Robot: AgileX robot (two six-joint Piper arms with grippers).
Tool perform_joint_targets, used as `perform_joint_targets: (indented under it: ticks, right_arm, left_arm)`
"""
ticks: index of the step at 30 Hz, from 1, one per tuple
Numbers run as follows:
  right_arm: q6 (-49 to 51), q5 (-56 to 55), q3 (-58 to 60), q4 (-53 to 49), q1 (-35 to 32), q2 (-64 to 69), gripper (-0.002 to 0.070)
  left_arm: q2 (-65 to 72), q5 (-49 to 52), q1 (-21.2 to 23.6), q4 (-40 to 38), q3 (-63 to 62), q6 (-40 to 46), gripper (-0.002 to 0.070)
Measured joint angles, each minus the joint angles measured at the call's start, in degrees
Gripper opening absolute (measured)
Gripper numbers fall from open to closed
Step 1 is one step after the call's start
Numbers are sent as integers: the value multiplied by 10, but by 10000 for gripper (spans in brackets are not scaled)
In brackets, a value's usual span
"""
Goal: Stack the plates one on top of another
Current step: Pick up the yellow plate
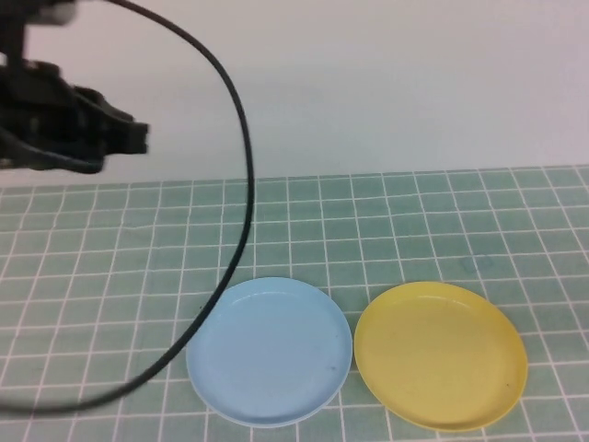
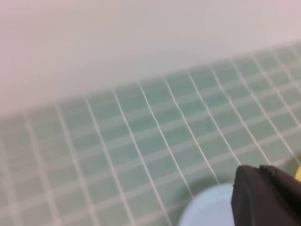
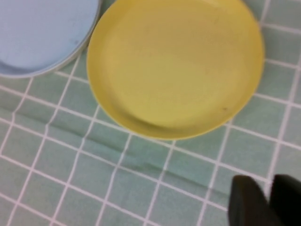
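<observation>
A light blue plate [image 1: 270, 350] lies on the green grid mat at the front centre. A thin white rim shows under its near edge, so it seems to rest on the white plate [image 1: 276, 424]. A yellow plate [image 1: 440, 354] lies beside it on the right, almost touching. My left gripper [image 1: 136, 136] is raised high at the far left, shut and empty. In the left wrist view its fingertips [image 2: 256, 172] hang over the blue plate's edge [image 2: 207, 209]. My right gripper [image 3: 267, 188] is out of the high view. It hovers slightly open and empty beside the yellow plate [image 3: 174, 66].
A black cable [image 1: 241, 175] loops from the left arm down across the mat and passes the blue plate's left side. The mat [image 1: 414, 221] ends at a pale wall behind. A crease in the mat [image 3: 94, 146] runs near the yellow plate.
</observation>
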Motion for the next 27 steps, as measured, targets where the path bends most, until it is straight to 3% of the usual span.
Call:
perform_joint_targets:
  ticks: [4, 7, 13, 16, 27]
  right_arm:
    - [-44, 5, -28, 46, 0, 93, 251]
    - [-58, 5, -61, 62, 0, 157, 320]
    - [-66, -7, -116, 64, 1, 270, 343]
    - [-67, -24, -133, 60, 13, 321, 343]
    - [-69, -111, -142, 37, 36, 436, 343]
  left_arm:
    - [-99, -39, 0, 43, 41, 0, 0]
    - [-194, -86, 1, 58, 97, 1, 0]
    - [-267, -70, 0, 58, 151, -8, 0]
    - [-302, -79, 0, 66, 183, -62, 8]
    - [-356, -39, 0, 114, 219, -79, 1]
